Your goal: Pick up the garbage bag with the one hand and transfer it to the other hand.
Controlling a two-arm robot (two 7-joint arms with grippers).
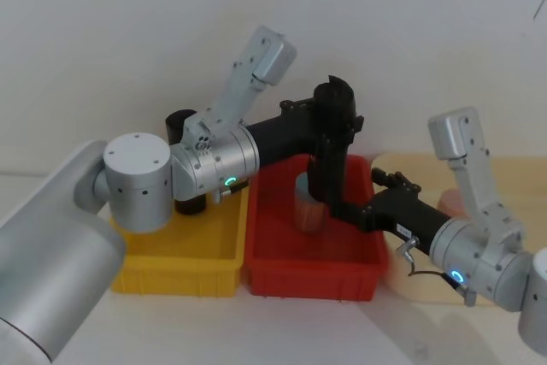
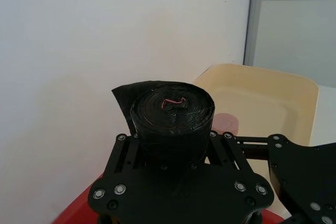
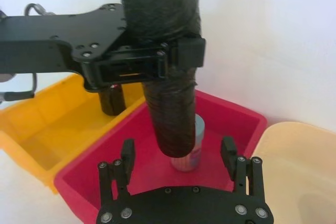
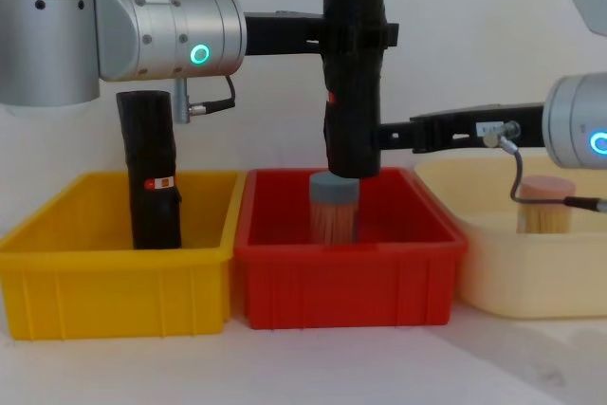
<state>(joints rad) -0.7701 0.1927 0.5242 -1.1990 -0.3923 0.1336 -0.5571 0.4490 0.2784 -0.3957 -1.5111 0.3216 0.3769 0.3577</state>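
The garbage bag (image 1: 328, 160) is held upright in the air over the red bin (image 1: 309, 284), mid head view. It is clamped on its upper part by the left gripper (image 1: 335, 121), reached in from 9 o'clock on the green-ringed arm. In the left wrist view the roll is seen end-on, and the fingers (image 2: 124, 148) are pressed against its two sides. In the chest view the garbage bag (image 4: 353, 92) is hung vertically and pinched near the top by the left gripper (image 4: 358, 30). Its lower end is just above a grey-lidded cup (image 4: 334, 204) stood in the red bin (image 4: 346, 282).

The right gripper (image 1: 340, 204) is brought in from 4 o'clock on the blue-ringed arm, level with the roll's lower part. Its fingers (image 3: 127, 153) are spread wide. In the right wrist view the garbage bag (image 3: 176, 124) is seen with its lower end between them, apart from both. In the chest view the right gripper (image 4: 384, 137) is seen at the 3 o'clock side of the roll, low down.

A second roll (image 4: 152, 173) is stood upright in the yellow bin (image 4: 114, 296), at 9 o'clock of the red bin and well apart from the held one. A beige tub (image 4: 526, 277) is set at 3 o'clock of the red bin, with a pink-lidded cup (image 4: 546, 204) in it.
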